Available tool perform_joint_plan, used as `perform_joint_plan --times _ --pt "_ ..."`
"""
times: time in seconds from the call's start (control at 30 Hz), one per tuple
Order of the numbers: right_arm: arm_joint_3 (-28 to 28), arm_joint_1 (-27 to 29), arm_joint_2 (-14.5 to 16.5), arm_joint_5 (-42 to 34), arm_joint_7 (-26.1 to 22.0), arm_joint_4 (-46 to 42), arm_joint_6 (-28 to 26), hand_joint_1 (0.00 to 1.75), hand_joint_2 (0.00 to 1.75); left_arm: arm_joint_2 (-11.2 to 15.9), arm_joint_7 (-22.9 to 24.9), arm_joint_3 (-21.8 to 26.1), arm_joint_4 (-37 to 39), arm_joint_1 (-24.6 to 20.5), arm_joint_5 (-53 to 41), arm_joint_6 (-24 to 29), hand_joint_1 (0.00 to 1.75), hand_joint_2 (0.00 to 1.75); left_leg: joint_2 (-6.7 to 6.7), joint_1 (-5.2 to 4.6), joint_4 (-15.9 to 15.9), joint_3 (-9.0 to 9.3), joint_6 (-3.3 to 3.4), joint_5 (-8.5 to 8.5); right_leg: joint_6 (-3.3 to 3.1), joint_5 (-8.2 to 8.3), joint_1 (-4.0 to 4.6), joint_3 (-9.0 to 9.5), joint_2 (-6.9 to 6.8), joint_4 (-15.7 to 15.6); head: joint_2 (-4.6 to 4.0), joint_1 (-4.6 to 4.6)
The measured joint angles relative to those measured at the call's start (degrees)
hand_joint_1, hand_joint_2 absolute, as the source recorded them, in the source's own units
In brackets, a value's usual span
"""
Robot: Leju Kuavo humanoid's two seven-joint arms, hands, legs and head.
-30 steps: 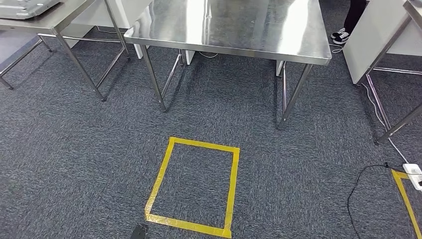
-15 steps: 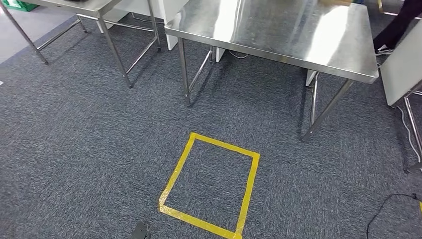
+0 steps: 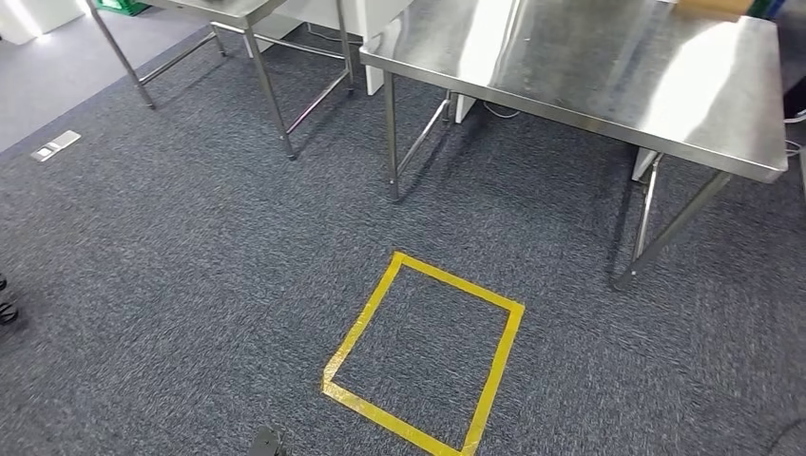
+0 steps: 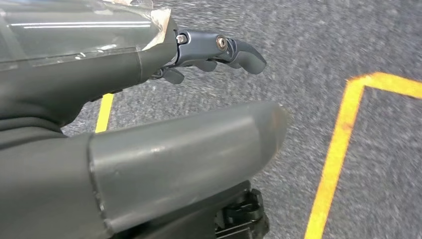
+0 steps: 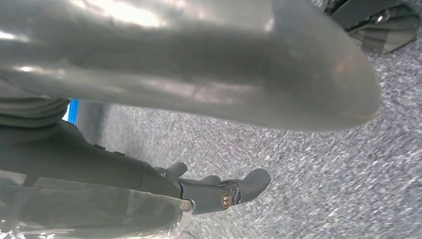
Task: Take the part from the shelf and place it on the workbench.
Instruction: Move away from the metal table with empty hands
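Currently both arms hung over grey carpet [image 3: 171, 285]. The left hand [image 4: 149, 119] held nothing, thumb and dark fingers [image 4: 224, 50] apart, above a yellow tape line [image 4: 338, 149]. The right hand [image 5: 199, 124] was likewise empty, fingers [image 5: 239, 191] loosely extended over the carpet. In the head view, a yellow tape square [image 3: 423, 351] lay on the floor in front of a bare steel workbench [image 3: 608, 66]; a second steel table [image 3: 228, 9] stood to the left. I couldn't make out the part or a shelf.

Bright overhead glare on the steel table [image 3: 608, 66]; wrist views look motion-blurred, perhaps from walking.
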Motion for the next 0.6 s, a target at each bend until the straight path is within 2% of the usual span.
perform_joint_plan --times 0.03,0.1,0.17,0.2,0.27,0.33,0.37,0.4,0.43,0.47,0.5,0.53,0.57,0.6 --pt "0.01 -0.04 0.03 -0.04 0.00 0.00 -0.01 0.00 0.00 0.09 0.03 0.00 0.00 0.07 0.02 -0.02 0.00 0.00 0.38 0.24 -2.30 1.24 -0.15 1.53 0.10 -0.10 -0.06 0.09 -0.59 0.01 0.00 -0.06" --pt "0.05 -0.10 0.08 -0.06 0.00 0.00 -0.04 0.00 0.00 0.26 0.04 -0.01 -0.02 -0.02 0.03 -0.03 0.00 0.00 2.41 0.34 -10.10 5.62 -0.15 4.79 0.61 -0.46 0.09 0.33 -1.56 0.07 0.00 -0.37" --pt "0.09 -0.12 0.09 -0.08 0.00 0.00 -0.09 0.00 0.00 0.28 0.04 -0.02 -0.04 -0.25 0.02 -0.05 0.00 0.00 3.80 0.07 -14.63 8.18 0.37 5.87 1.33 -0.89 0.54 0.42 -2.41 0.07 0.00 -0.42" --pt "0.11 -0.14 0.08 -0.09 0.00 0.00 -0.11 0.00 0.00 0.27 0.02 -0.02 -0.04 -0.32 0.00 -0.07 0.00 0.00 3.69 -0.20 -15.18 8.39 0.75 5.73 1.69 -1.03 0.74 0.57 -2.88 0.00 0.00 -0.28" --pt "0.13 -0.26 0.08 -0.28 0.02 0.00 -0.20 0.00 0.00 0.27 -0.39 -0.12 -0.05 -0.24 -0.35 0.03 0.00 0.00 2.46 -0.43 -15.51 8.43 1.74 5.89 2.38 -1.27 0.81 1.03 -3.50 -0.08 0.00 0.17" --pt "0.15 -0.35 0.09 -0.60 0.05 0.01 -0.35 0.00 0.00 0.28 -1.25 -0.55 -0.09 -0.14 -1.04 0.26 0.00 0.00 1.34 -0.47 -16.12 8.64 2.81 6.39 2.64 -2.79 0.65 0.29 -1.63 2.19 -0.01 0.27" --pt "0.15 -0.32 0.10 -0.79 0.07 0.01 -0.43 0.00 0.00 0.24 -1.75 -0.87 -0.10 -0.14 -1.39 0.43 0.00 0.00 0.74 -0.42 -16.32 8.66 3.21 6.59 2.43 -4.37 0.50 -1.22 -0.10 5.29 -0.01 0.43" --pt "0.15 -0.27 0.09 -0.96 0.07 0.02 -0.49 0.00 0.00 0.20 -2.21 -1.19 -0.11 -0.17 -1.69 0.58 0.00 0.44 0.10 -0.51 -16.36 8.58 3.45 6.68 2.13 -6.11 0.42 -3.14 1.23 9.25 -0.01 0.61" --pt "0.15 -0.21 0.10 -1.13 0.07 0.02 -0.52 0.00 0.00 0.16 -2.65 -1.44 -0.11 -0.16 -1.92 0.76 0.00 0.87 -0.61 -0.54 -16.35 8.51 3.56 6.70 2.00 -7.55 0.44 -5.22 1.88 13.23 0.00 0.78" --pt "0.15 -0.14 0.08 -1.33 0.07 0.02 -0.56 0.00 0.00 0.10 -3.08 -1.69 -0.11 -0.07 -2.12 0.94 0.00 1.31 -1.42 -0.57 -16.33 8.49 3.59 6.70 2.15 -8.23 0.45 -6.88 2.22 16.11 0.00 0.91" --pt "0.14 -0.09 0.05 -1.50 0.08 0.02 -0.59 0.00 0.00 0.08 -3.38 -1.90 -0.11 0.04 -2.24 1.12 0.00 1.75 -2.19 -0.59 -16.30 8.51 3.59 6.70 2.54 -7.84 0.48 -7.48 2.37 16.70 0.00 0.99" --pt "0.14 -0.07 0.01 -1.65 0.09 0.02 -0.62 0.00 0.00 0.04 -3.65 -2.09 -0.11 0.15 -2.29 1.40 0.00 1.75 -2.96 -0.59 -16.26 8.56 3.58 6.70 3.05 -6.57 0.47 -7.04 2.53 15.14 0.00 1.10" --pt "0.13 -0.05 -0.04 -1.81 0.10 0.02 -0.65 0.00 0.00 -0.01 -3.93 -2.31 -0.11 0.22 -2.42 1.84 0.00 1.75 -3.74 -0.59 -16.20 8.60 3.53 6.69 3.58 -4.59 0.36 -5.60 3.09 11.42 0.00 1.24" --pt "0.12 -0.05 -0.07 -1.95 0.12 0.02 -0.67 0.00 0.00 -0.07 -4.22 -2.51 -0.11 0.23 -2.52 2.45 0.00 1.75 -4.41 -0.67 -16.02 8.54 3.39 6.65 3.90 -2.72 0.18 -4.01 4.26 7.29 0.00 1.44"
